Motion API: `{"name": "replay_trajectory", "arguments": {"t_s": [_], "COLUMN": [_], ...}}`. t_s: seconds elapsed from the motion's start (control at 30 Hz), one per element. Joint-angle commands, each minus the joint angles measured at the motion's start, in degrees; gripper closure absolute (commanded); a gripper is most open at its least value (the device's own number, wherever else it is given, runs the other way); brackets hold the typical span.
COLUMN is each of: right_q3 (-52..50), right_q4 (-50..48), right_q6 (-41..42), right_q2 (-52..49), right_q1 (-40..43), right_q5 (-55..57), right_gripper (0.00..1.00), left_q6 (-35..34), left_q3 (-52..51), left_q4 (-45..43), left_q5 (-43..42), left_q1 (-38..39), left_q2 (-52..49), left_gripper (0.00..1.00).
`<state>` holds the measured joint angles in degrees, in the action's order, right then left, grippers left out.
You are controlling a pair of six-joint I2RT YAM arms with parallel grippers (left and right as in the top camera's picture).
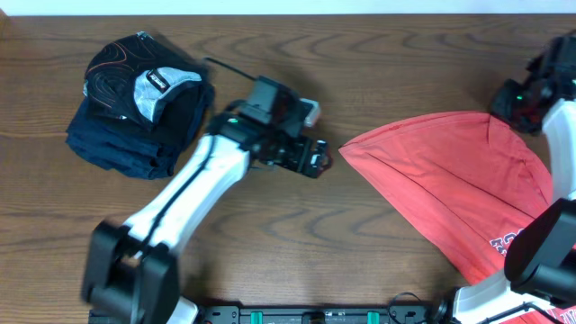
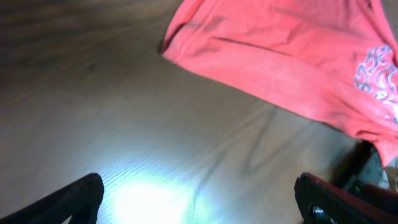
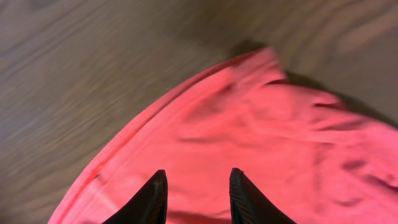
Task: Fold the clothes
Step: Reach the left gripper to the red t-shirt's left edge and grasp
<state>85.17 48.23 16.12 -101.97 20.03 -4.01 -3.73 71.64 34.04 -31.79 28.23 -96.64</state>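
1 coral-red T-shirt [image 1: 450,180], lying rumpled on the right side of the table [image 1: 297,243] and running under the right arm. Chest lettering [image 2: 377,74] only partly visible. 1 dark folded pile [image 1: 135,112] with a grey-white patterned piece on top, far left, well apart from the shirt. 2 arms. Left gripper [image 2: 196,202]: fingers wide apart, empty, over bare wood just beside the shirt's left edge. Right gripper [image 3: 196,190]: fingers a little apart above the red fabric, nothing pinched.
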Motion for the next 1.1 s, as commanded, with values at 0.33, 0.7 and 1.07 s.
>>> {"name": "replay_trajectory", "arguments": {"t_s": [0.33, 0.7, 1.07], "right_q3": [0.11, 0.17, 0.17], "right_q4": [-6.51, -7.63, -3.15], "right_q6": [2.05, -1.33, -3.13], "right_q2": [-16.87, -16.55, -7.43], "right_q1": [4.44, 6.62, 8.72], "right_q5": [0.04, -11.54, -18.78], "right_gripper": [0.58, 0.59, 0.57], "left_q6": [-3.89, -9.20, -19.56], "left_q3": [0.85, 0.87, 1.01], "left_q4": [-12.72, -20.33, -27.02], "left_q5": [0.44, 8.52, 8.44], "left_q1": [4.96, 4.96, 4.96], "left_q2": [-10.67, -14.01, -22.64], "left_gripper": [0.01, 0.01, 0.26]}}
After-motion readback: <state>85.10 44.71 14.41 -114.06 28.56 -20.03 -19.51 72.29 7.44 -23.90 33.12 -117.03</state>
